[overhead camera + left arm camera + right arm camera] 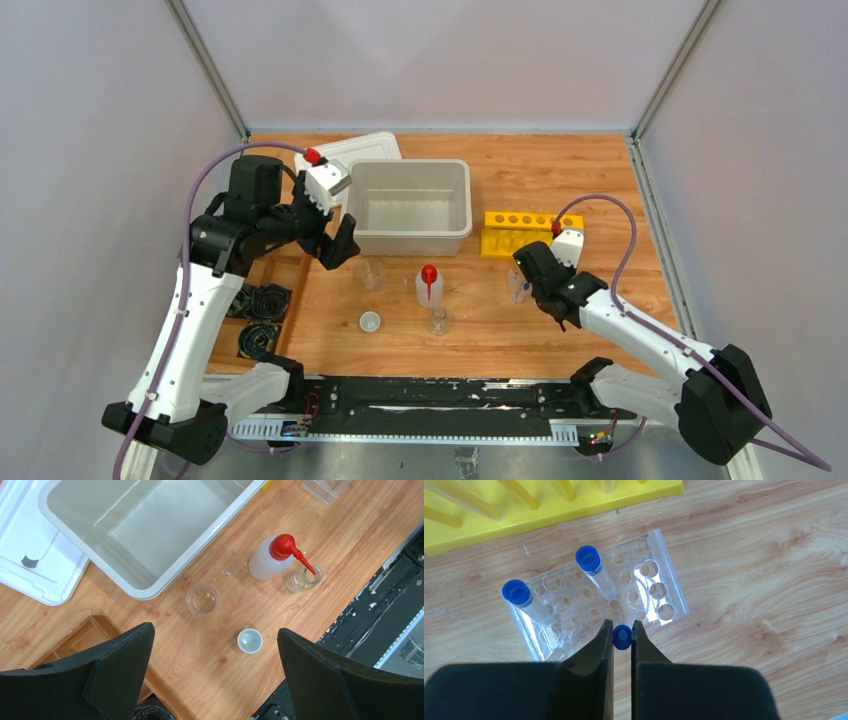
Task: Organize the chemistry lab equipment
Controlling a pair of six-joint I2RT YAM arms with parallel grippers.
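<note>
The right wrist view alone shows what is gripped: the right claw (622, 630) is drawn narrow on the blue cap of a small test tube (622, 637), held at the near edge of a clear plastic tube rack (659, 587) that lies on the wooden table (774, 580). Two more blue-capped tubes (589, 560) are seen tilted in that rack, one near its middle and one at its left corner, and a yellow rack (549, 510) lies just beyond it. In the top view the clear rack is reduced to a faint glint beside the claw, and the held tube cannot be made out. The left wrist view shows the left claw (215, 630) spread wide, holding nothing, above the table. Between its fingers, well below, a small glass beaker (203, 600) and a tiny white cup (249, 641) are seen apart from each other. Farther right stands a white squeeze bottle (262, 562) with a red nozzle, its spout pointing across a small glass flask (300, 580) just beside it. A pale plastic tub (65, 520) lies past the beaker, with a white lid (30, 575) next to it. The top view shows black cable coils (262, 305) in a recessed tray (283, 268) at the table's left edge, beside the left arm (190, 320).
</note>
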